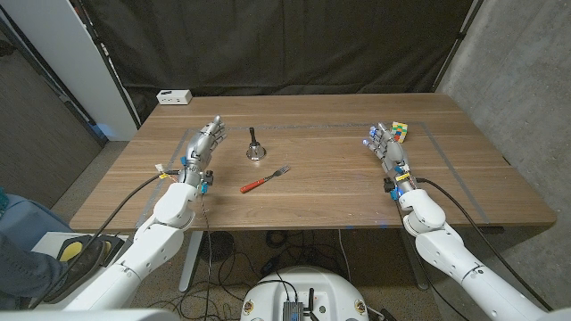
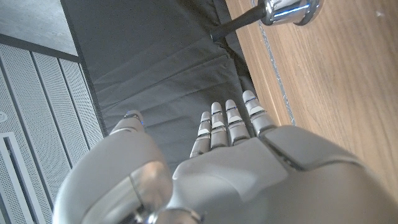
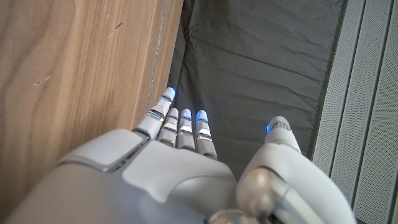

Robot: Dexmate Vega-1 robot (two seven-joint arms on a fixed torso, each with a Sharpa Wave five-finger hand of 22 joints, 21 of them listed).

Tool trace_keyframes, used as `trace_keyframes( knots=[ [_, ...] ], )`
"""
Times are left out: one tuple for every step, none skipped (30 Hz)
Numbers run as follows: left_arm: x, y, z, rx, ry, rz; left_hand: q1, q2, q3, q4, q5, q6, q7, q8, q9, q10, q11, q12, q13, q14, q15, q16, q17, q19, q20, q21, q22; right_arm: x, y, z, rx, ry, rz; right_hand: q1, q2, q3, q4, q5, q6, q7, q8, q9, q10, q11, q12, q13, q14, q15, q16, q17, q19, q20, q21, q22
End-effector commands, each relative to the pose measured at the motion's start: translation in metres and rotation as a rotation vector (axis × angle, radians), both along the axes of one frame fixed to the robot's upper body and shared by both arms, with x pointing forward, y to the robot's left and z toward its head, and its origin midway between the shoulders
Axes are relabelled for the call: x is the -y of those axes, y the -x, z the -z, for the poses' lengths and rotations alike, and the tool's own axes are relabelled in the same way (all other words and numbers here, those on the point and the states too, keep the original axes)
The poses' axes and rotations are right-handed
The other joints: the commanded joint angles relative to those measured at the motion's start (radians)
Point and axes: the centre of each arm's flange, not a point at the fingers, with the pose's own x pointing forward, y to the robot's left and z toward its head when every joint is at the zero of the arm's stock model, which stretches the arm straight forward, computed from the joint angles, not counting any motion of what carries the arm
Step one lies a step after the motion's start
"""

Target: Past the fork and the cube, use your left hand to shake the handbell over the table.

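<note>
A small silver handbell (image 1: 255, 149) with a dark handle stands upright on the wooden table (image 1: 321, 192), left of the middle. Its shiny skirt and dark handle (image 2: 283, 9) also show in the left wrist view. A fork with a red handle (image 1: 264, 179) lies just in front of the bell. A colourful cube (image 1: 398, 132) sits at the far right. My left hand (image 1: 202, 148) hovers well above the table, left of the bell, fingers straight and apart, holding nothing. My right hand (image 1: 385, 150) hovers the same way near the cube in the view, empty. Both hands appear from behind, my left hand (image 2: 236, 168) and my right hand (image 3: 186, 168).
A white power strip (image 1: 175, 96) lies at the table's far left corner. A black curtain (image 1: 294, 45) hangs behind the table. Faint tape lines mark a rectangle on the tabletop. Cables run along both forearms.
</note>
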Motion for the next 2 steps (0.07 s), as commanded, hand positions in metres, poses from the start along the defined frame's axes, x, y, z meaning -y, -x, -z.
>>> trace_keyframes(
  knots=[
    [-0.0009,0.0017,0.0064,-0.001,0.011,-0.001,-0.008,0.002,-0.004,-0.002,0.002,0.004,0.0,0.004,0.003,0.008,-0.003,0.003,0.0,0.007,0.0,0.004,0.003,0.0,-0.002,-0.006,0.002,-0.0049,-0.0049,-0.0027,-0.007,0.011,-0.011,-0.003,0.0,-0.001,-0.001,-0.002,-0.003,-0.001,-0.003,0.004,0.004,0.007,-0.003,0.004,0.003,0.01,-0.001,0.004,0.001,0.001,-0.003,0.002],
    [-0.0013,0.0023,0.0064,0.001,0.01,-0.004,-0.008,0.002,-0.004,-0.002,0.002,0.004,0.0,0.004,0.003,0.006,-0.002,0.003,-0.001,0.008,0.0,0.004,0.003,-0.001,-0.001,-0.007,0.002,-0.0052,-0.0052,-0.0026,-0.007,0.01,-0.011,-0.003,0.0,-0.001,-0.001,-0.002,-0.003,-0.001,-0.003,0.004,0.005,0.007,-0.003,0.004,0.003,0.01,-0.001,0.004,0.001,0.002,-0.003,0.002]
  ],
)
